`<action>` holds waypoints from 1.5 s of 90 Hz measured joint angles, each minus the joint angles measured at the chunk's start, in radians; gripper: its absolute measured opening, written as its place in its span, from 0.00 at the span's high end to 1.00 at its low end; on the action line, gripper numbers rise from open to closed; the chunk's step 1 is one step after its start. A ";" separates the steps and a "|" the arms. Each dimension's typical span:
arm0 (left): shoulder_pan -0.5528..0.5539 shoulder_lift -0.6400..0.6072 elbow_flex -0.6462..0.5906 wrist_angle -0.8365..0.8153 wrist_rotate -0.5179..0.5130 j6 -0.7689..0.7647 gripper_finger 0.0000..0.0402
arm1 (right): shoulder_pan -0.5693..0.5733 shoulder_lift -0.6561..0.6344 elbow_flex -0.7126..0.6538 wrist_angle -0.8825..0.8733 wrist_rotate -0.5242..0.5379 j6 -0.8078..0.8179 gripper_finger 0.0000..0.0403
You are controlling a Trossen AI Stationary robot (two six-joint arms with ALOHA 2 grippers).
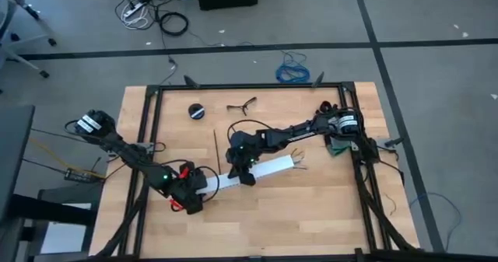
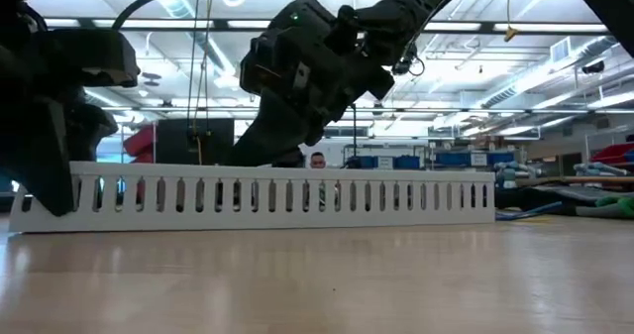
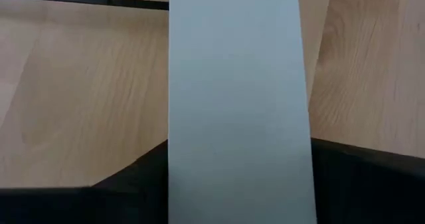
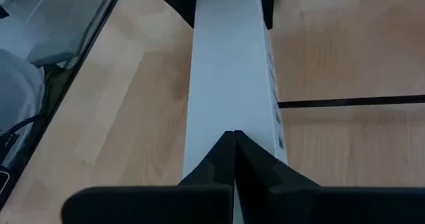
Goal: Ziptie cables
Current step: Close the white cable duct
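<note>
The left gripper (image 1: 204,186) clamps one end of the white slotted duct (image 1: 264,169); the right gripper (image 1: 247,176), fingers pressed together, rests on its lid. The cables' (image 1: 299,159) tips poke out beyond its far end. Lid-closing, seemingly; next calls for pressing along it.

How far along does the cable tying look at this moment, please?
Well along, by the look of it. Done: the cables seem laid in the white slotted strip, their ends poking out at one end. In hand: the left gripper straddles the strip's other end; the right gripper, fingers together, sits over its middle. Left: no ziptie is visible on the bundle, and the lid still needs pressing closed.
</note>
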 joint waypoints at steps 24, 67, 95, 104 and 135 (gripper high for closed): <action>0.000 0.000 0.000 0.007 0.002 0.001 0.42 | 0.011 -0.075 -0.005 -0.023 0.023 -0.007 1.00; 0.029 0.001 0.031 0.037 0.105 0.114 0.25 | 0.005 -0.112 0.042 -0.035 0.036 0.096 0.77; 0.065 0.000 0.180 -0.230 0.063 0.260 0.18 | 0.009 -0.162 0.180 -0.255 0.039 0.020 0.44; 0.080 -0.001 0.263 -0.387 -0.017 0.302 0.19 | 0.010 -0.180 0.242 -0.378 0.052 0.002 0.39; 0.055 -0.058 0.460 -0.548 -0.156 0.384 0.20 | 0.066 -0.340 0.323 -0.776 0.285 0.018 0.37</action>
